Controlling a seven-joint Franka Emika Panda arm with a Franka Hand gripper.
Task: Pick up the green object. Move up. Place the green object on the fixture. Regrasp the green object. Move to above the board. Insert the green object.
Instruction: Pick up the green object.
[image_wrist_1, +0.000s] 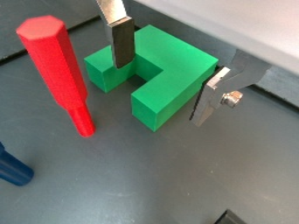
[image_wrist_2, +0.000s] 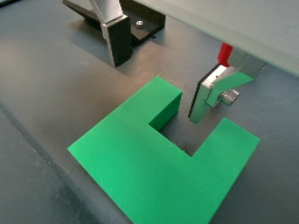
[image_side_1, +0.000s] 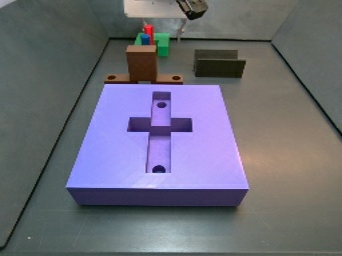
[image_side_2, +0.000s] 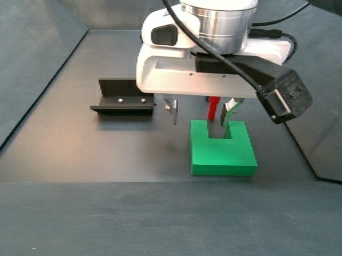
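1. While the hand (image_wrist_1: 163, 77) hung low over the green object (image_wrist_1: 149, 77), its silver fingers (image_wrist_1: 121, 44) stood spread wide on either side of one prong of the block and gripped nothing.
2. The green object lay flat on the dark floor at the far end of the workspace, well apart from the board (image_side_1: 163, 142), which filled the near part of a side view.
3. In both wrist views one finger sat over the notch of the block while the other finger (image_wrist_2: 212, 92) stood beyond the block's outer edge; neither pad looked to be touching green yet.
4. The step in hand was judged to be the first pick, with everything after it not yet done.
5. To do it well, the hand would need to come down until the pads bracketed solid green, not the open notch, and then close squarely so the block did not twist.
6. A red peg (image_wrist_1: 59, 72) stood just beside the block, so the descent would have to stay clear of it; a knock could shift the block.
7. The fixture (image_side_2: 124, 100) sat near the block in a side view, so the carry after lifting looked short.
8. A brown block (image_side_1: 140, 62) stood beyond the board's far edge, close to the pick spot.
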